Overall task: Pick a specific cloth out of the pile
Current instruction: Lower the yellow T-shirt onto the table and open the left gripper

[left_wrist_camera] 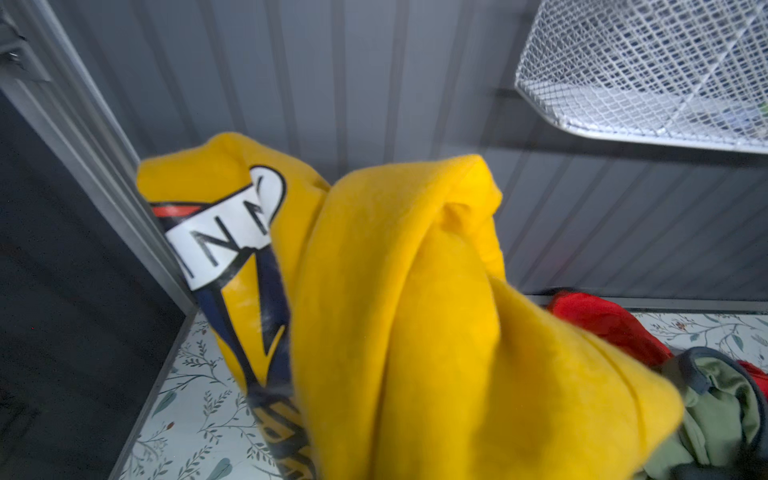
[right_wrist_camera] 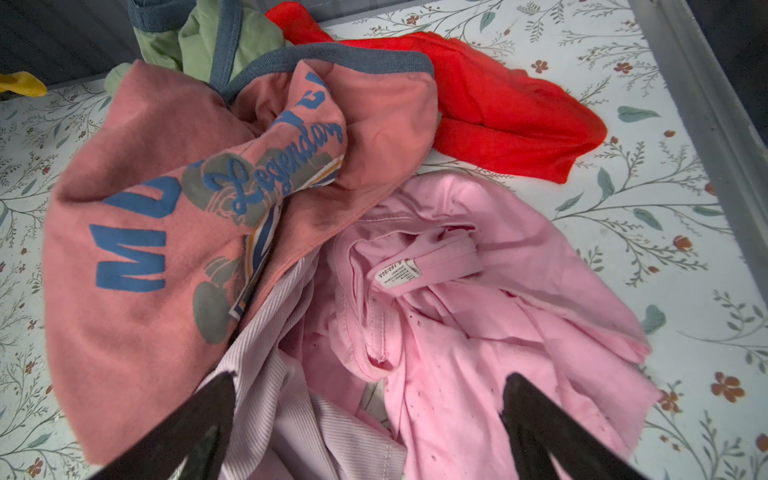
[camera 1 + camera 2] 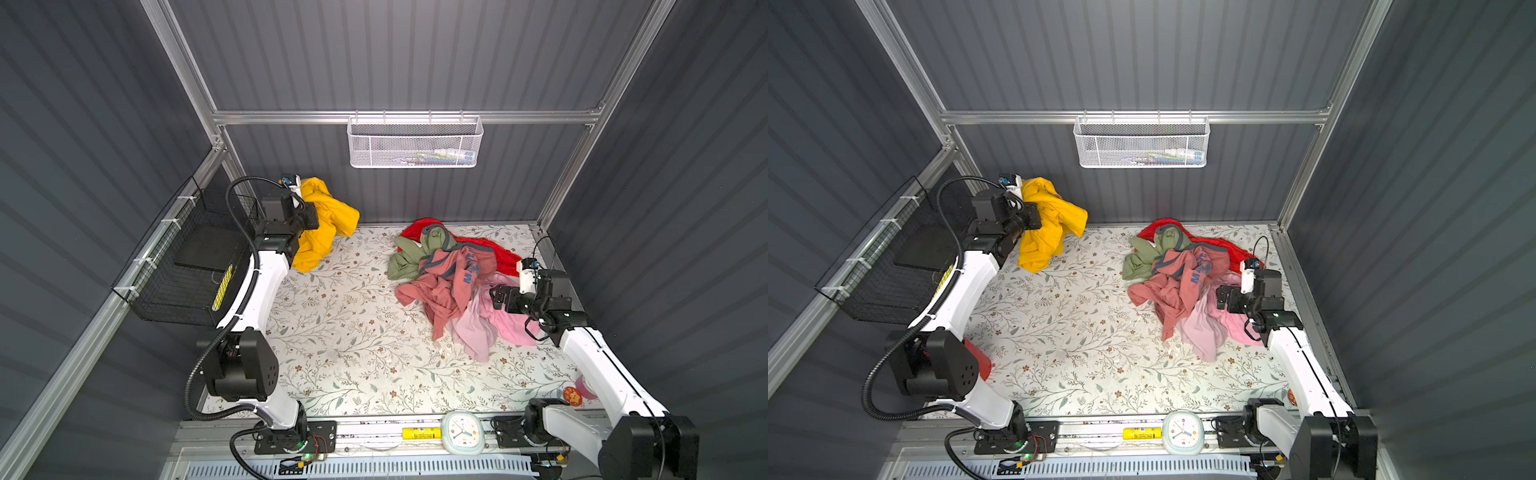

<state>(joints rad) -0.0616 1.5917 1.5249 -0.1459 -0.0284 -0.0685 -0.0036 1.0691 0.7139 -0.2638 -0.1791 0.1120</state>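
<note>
Yellow T-shirt (image 3: 328, 220) hangs bunched from my left gripper (image 3: 312, 217), which is pinched tight on it, raised above the floral counter (image 3: 353, 345) and well apart to the left of the pile (image 3: 449, 274). Its navy-and-white emblem (image 1: 232, 232) faces the left wrist camera. My right gripper (image 3: 496, 297) hovers spread wide over the pile's near right edge, above light pink fabric (image 2: 478, 316) and beside the salmon-pink shirt (image 2: 145, 208), holding nothing. A red garment (image 2: 498, 112) lies at the pile's far side.
</note>
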